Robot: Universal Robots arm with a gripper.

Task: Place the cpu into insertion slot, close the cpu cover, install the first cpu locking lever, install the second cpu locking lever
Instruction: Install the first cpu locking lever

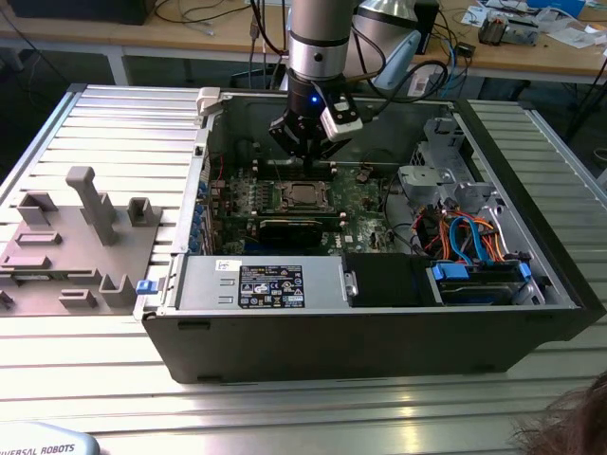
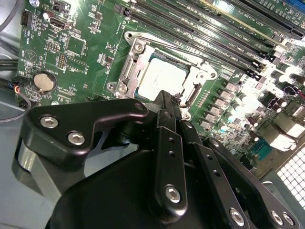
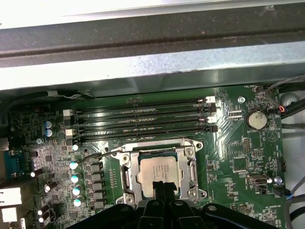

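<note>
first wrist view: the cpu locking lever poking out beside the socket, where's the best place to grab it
Probably the bent free end of the cpu locking lever, where the thin wire swings clear of the cpu cover over the board. Come from above, pinching across the wire. Elsewhere the wire hugs the frame, leaving little room.

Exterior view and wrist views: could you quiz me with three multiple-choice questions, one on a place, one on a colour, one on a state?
1. Where is the small square silver-topped chip?
A) on a grey plastic tray
B) in the square metal-rimmed socket
C) between the jaws

2. What colour is the flat circuit board?
A) blue
B) red
C) green

3. How is the dark metal computer case?
A) lying open
B) closed up
C) standing upright

Answers:
1 B, the chip lies within the socket's metal frame.
2 C, it is green in both wrist views.
3 A, the board shows inside it in the exterior view.
</note>
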